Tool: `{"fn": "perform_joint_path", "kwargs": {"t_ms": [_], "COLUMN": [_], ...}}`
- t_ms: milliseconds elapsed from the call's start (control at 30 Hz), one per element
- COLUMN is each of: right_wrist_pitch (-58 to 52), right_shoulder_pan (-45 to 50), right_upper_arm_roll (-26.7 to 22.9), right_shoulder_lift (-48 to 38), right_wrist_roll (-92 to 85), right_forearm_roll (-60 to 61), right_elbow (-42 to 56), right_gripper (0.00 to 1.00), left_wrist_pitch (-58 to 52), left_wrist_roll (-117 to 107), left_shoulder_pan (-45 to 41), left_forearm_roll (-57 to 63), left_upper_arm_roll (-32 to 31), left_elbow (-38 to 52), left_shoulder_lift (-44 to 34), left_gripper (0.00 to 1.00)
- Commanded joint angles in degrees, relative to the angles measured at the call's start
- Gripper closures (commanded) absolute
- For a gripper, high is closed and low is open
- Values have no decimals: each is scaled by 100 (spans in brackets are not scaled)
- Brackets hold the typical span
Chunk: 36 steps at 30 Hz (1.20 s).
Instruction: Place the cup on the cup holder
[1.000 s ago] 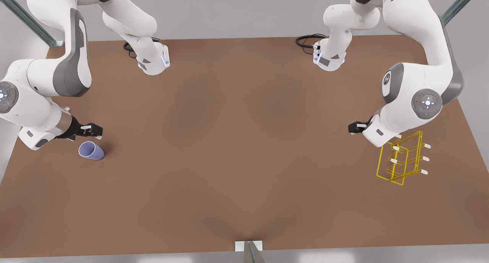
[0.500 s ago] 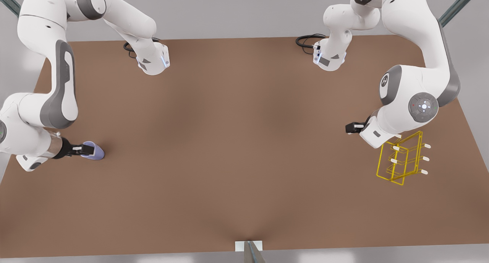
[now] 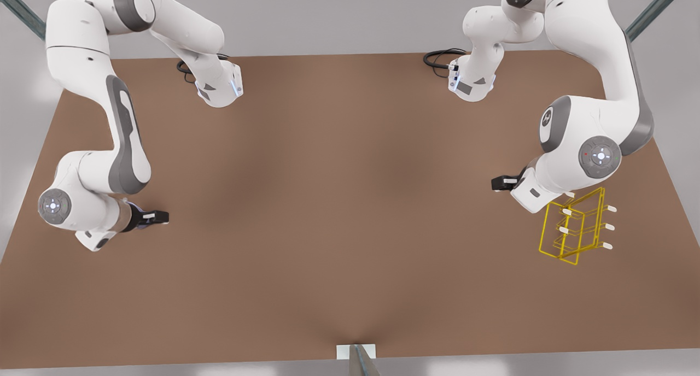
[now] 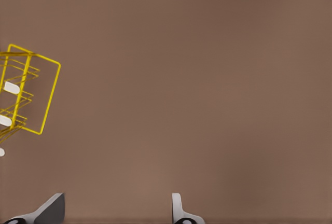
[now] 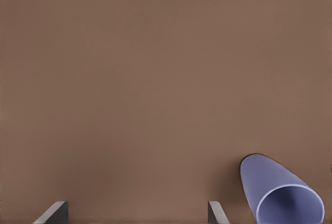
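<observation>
— Lavender-blue tapered plastic cup (image 5: 280,193): where?
— Standing upright on the brown table (image 3: 339,201), just beside the right gripper (image 5: 137,212), outside its spread, empty fingers (image 5: 53,212).
— And the left gripper (image 4: 116,211)?
— Fingers apart, holding nothing, the yellow wire cup holder (image 3: 574,225) at its 4 o'clock in the front view.

The cup (image 5: 280,193) is a plain lavender-blue, inside and out, with a paler rim. The cup holder (image 3: 574,231) is bright yellow wire, its pegs tipped white. Both rest on a flat brown table (image 3: 350,212) (no pattern on it). The arms are white with grey panels; the fingertips (image 4: 52,209) look grey to pale, though barely visible.
</observation>
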Motion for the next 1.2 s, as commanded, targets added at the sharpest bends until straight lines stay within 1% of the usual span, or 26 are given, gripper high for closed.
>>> {"fn": "perform_joint_path", "kwargs": {"t_ms": [0, 100, 267, 333, 500, 533, 567, 600, 767, 833, 933, 1000, 1033, 1067, 1100, 1133, 1167], "right_wrist_pitch": [668, 739, 783, 1398, 1355, 1442, 1976, 2084, 2128, 2409, 2514, 2603, 2611, 2620, 2620, 2620, 2638], "right_shoulder_pan": [31, -40, 21, 22, -58, -40, -40, -57, -22, -48, -66, -180, -391, -646, -901, -1296, -1464], "right_upper_arm_roll": [28, 36, 45, 54, 54, 54, 54, 54, 54, 54, 45, 45, 54, 98, 247, 607, 757], "right_shoulder_lift": [-219, -413, -589, -940, -887, -957, -1203, -1291, -1266, -1134, -975, -879, -887, -949, -1010, -993, -967], "right_wrist_roll": [-1, -1, 245, 245, 289, 289, 289, 298, 394, 403, 412, 403, 394, 333, 306, 298, 306], "right_forearm_roll": [-157, -157, -166, -166, -184, -192, -184, -184, -184, -236, -430, -508, -693, -904, -1062, -1124, -1203], "right_elbow": [-257, -653, -960, -1619, -1620, -1759, -2294, -2437, -2534, -2569, -2569, -2569, -2586, -2709, -2823, -2833, -2833], "right_gripper": [0, 0, 0, 0, 0, 0, 0, 0, 0, 0, 0, 0, 0, 0, 0, 0, 0], "left_wrist_pitch": [-18, -62, -133, -124, -71, -62, -62, -62, -71, -71, -62, -62, -62, -62, -62, -62, -71], "left_wrist_roll": [-175, -175, -157, -183, -175, -175, -175, -157, -96, -96, -175, -175, -175, -175, -175, -175, -175], "left_shoulder_pan": [-11, -46, -46, -64, -116, -125, -125, -99, -46, -46, -107, -143, -151, -151, -151, -143, -151], "left_forearm_roll": [4, 4, 4, -5, 12, 12, 12, 4, 4, 4, 12, 12, 12, 12, 12, 12, 12], "left_upper_arm_roll": [-9, -9, -9, -9, -9, -9, -9, -9, 18, 18, 9, 0, 0, 0, 0, 0, 0], "left_elbow": [-7, 2, 19, 2, 72, 72, 72, 72, 72, 72, 63, 63, 63, 63, 63, 63, 63], "left_shoulder_lift": [-7, 2, -7, 2, 108, 108, 108, 99, 64, 64, 99, 116, 108, 108, 108, 108, 108], "left_gripper": [0, 0, 0, 0, 0, 0, 0, 0, 0, 0, 0, 0, 0, 0, 0, 0, 0]}}
